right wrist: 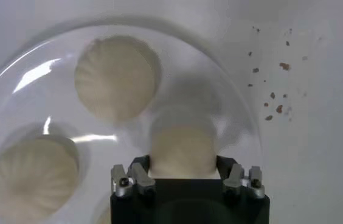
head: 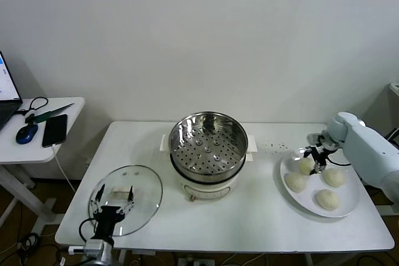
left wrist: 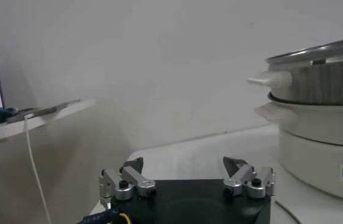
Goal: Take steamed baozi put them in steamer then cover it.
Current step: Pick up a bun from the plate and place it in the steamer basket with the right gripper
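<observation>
A: Head view first. What's sitting where?

B: The steamer (head: 208,154) is standing mid-table (head: 262,216), uncovered, its perforated tray showing. The cover (head: 126,199) is lying flat near the table's front left corner. Four baozi are resting on a white plate (head: 349,207) at the right side. The right gripper (head: 316,157) is reaching down onto the far-left baozi (head: 305,166); the other three (head: 335,178) are lying apart from it. The left gripper (head: 116,202) is hovering over the cover's near edge.

A: Left wrist view?

B: The left gripper (left wrist: 187,173) is standing with jaws wide apart and nothing between them. The steamer (left wrist: 320,137) is rising beyond it on its white base, one side handle facing the camera. A side table (left wrist: 34,115) with a laptop is sitting farther off.

A: Right wrist view?

B: The right gripper (right wrist: 183,170) is closing around one baozi (right wrist: 182,149), fingers (right wrist: 136,165) pressing either flank. Two more baozi (right wrist: 117,78) are lying on the plate (right wrist: 232,91) nearby, untouched. Brown crumbs (right wrist: 275,103) are dotting the table beside the plate.
</observation>
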`<state>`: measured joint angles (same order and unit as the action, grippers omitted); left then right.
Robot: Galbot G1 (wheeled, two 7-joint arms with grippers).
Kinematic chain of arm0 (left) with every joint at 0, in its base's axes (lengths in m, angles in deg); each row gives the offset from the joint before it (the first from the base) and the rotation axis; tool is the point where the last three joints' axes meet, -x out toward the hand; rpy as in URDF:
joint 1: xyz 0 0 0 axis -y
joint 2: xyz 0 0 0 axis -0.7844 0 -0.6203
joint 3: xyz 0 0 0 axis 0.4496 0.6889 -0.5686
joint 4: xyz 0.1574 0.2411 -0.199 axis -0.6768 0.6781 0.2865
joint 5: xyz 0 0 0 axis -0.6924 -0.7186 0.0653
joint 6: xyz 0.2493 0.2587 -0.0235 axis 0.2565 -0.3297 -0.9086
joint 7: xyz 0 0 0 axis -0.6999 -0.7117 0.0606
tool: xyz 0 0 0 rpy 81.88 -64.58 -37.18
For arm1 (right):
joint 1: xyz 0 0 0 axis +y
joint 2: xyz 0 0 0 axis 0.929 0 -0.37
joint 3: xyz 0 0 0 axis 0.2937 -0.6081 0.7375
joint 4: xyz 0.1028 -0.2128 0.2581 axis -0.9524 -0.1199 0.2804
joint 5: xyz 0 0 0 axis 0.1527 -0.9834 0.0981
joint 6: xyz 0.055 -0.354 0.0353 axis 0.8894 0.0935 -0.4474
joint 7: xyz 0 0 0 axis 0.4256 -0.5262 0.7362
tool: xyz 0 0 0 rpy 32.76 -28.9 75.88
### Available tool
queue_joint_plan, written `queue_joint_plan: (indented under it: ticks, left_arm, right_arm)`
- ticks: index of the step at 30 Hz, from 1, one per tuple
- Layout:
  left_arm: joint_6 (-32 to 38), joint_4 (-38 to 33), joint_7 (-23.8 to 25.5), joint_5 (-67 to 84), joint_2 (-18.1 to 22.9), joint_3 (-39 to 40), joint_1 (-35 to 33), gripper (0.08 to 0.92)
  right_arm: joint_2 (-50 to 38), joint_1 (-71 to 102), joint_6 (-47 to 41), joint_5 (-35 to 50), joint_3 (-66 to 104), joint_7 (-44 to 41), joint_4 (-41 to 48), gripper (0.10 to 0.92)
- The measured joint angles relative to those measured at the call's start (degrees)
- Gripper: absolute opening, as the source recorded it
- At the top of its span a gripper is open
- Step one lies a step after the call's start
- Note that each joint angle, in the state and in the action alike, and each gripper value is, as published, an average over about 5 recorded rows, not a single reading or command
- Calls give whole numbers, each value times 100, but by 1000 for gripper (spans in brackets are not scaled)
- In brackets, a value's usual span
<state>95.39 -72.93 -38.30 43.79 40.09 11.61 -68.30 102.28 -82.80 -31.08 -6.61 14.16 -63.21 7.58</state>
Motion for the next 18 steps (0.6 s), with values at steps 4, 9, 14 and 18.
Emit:
queue_joint_plan:
  ticks: [4,9,14,18]
  left_arm:
    - [5,-25,-2,12,0,-19,-40,823]
    - [6,-62,-9,20,9,-20,-87,823]
    - [-9,-100,-9,23,26,2,-103,823]
    - [-34,-133,1,23,32,17,-122,823]
  right_arm:
    - [-94,-304,105,235,-282,-99,-236,688]
    - [-118,-955,293,656,-909,-228,-645,689]
    - [-10,-1763,558,984,-1600,-348,-1062,694]
    - [212,-2374,830,1118,-2014,-400,-1294,695]
